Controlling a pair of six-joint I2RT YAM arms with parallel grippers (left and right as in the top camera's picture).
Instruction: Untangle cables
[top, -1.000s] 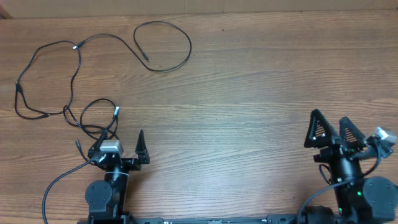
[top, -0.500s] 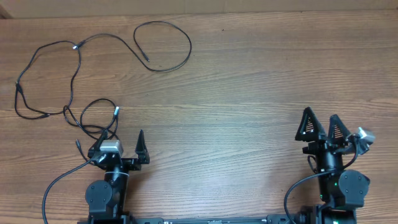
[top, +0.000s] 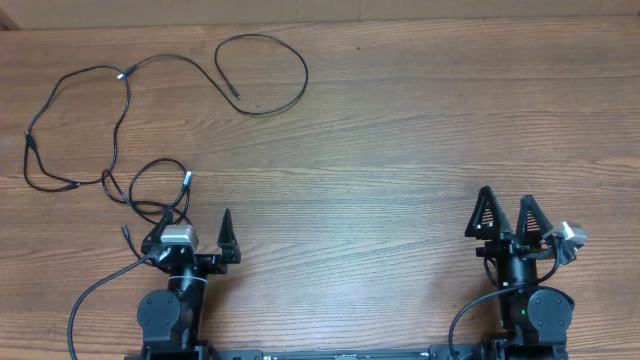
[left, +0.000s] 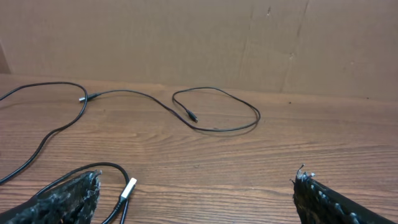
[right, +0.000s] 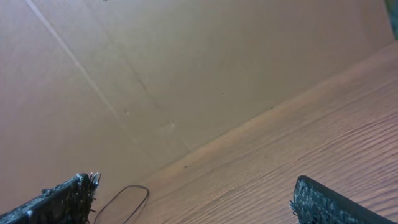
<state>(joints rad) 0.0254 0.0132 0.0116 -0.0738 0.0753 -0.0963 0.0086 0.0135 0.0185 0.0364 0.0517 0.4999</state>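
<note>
Overhead, wood-grain table (top: 400, 150), cardboard wall (left: 186, 37) behind, thin black cables (top: 121, 73) far left

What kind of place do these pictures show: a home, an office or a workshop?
Probably a robot test bench in a lab. A brown wood-grain table backed by plain brown cardboard sheets carries thin black cables, and the black left gripper and right gripper of two robot arms stand at its near edge.

R pincer (right: 194, 182) spread wide; cable loop (right: 147, 191) on table (right: 292, 124), cardboard wall (right: 155, 68) bkgd.
</note>
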